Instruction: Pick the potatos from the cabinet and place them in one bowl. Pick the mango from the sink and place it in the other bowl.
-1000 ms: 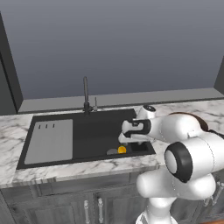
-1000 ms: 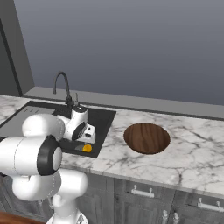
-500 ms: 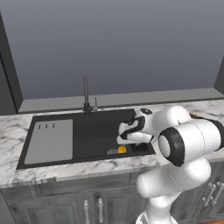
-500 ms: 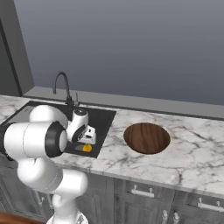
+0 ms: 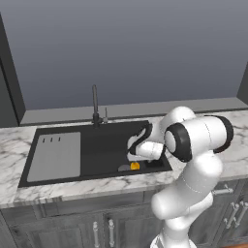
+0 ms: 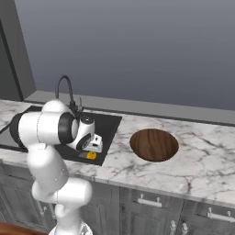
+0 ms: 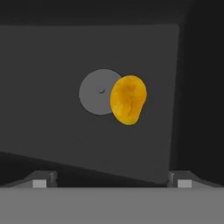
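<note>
- Where the sink [image 5: 97, 152] is sunk into the counter [image 6: 202, 158], its basin is a flat matte black rectangle; a pale grey panel with short ribs fills its left end, and a thin dark faucet [image 5: 95, 105] stands at its back edge.
- The mango [image 7: 127, 99] is a mottled, matte yellow-orange oval with a slightly pointed lower end, lying on the basin floor near the sink's front right corner.
- In the hand view the mango overlaps the right edge of the drain [image 7: 98, 92], a flat grey disc with a small centre dot, so that part of the disc is hidden.
- The gripper [image 7: 112, 180] hangs above the mango without touching it, its two pale grey tips spread wide apart at the bottom corners of the hand view, nothing between them.
- From the left base view the white wrist and hand cover much of the basin's right end, and the mango [image 5: 135, 165] shows as a small yellow spot just below them.
- From the right base view the arm's bulky white links and dark joints hide most of the sink; the mango [image 6: 92, 155] peeks out by the front rim.
- The counter is white marble with grey veins.
- The brown bowl [image 6: 154, 144] is round with wood-like streaks, sitting on the counter to the right of the sink, well apart from the mango.
</note>
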You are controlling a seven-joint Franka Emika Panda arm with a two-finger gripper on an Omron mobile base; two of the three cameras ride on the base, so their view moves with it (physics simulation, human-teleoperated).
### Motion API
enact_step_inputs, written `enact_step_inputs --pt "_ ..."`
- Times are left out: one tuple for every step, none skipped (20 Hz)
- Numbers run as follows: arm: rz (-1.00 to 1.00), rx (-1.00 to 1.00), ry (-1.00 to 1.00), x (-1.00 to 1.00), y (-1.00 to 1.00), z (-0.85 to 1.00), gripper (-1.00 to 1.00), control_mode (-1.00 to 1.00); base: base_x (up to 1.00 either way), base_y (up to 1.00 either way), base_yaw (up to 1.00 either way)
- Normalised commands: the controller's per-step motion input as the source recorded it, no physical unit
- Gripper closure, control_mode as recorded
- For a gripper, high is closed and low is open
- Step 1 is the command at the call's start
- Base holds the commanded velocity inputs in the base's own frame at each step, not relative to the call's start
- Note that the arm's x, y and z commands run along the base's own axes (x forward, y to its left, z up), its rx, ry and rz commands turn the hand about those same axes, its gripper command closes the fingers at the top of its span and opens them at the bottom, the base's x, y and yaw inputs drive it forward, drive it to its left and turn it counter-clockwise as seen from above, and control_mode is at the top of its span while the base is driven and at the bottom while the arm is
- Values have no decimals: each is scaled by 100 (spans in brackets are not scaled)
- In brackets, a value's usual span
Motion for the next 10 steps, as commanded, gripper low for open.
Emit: enact_step_inputs --pt "0 0 0 20 0 -41 -100 -100 0 0 0" --pt "0 0 0 23 0 -40 -100 -100 0 0 0" --pt "0 0 0 24 0 -38 -100 -100 0 0 0" --pt "0 0 0 24 0 -38 -100 -100 0 0 0" --pt "0 0 0 26 0 -35 -100 -100 0 0 0" --pt "0 0 0 25 0 -34 -100 -100 0 0 0" --pt "0 0 0 26 0 -36 -100 -100 0 0 0" --pt "0 0 0 24 0 -34 -100 -100 0 0 0" --pt "0 0 0 24 0 -34 -100 -100 0 0 0" --pt "0 0 0 21 0 -32 -100 -100 0 0 0"
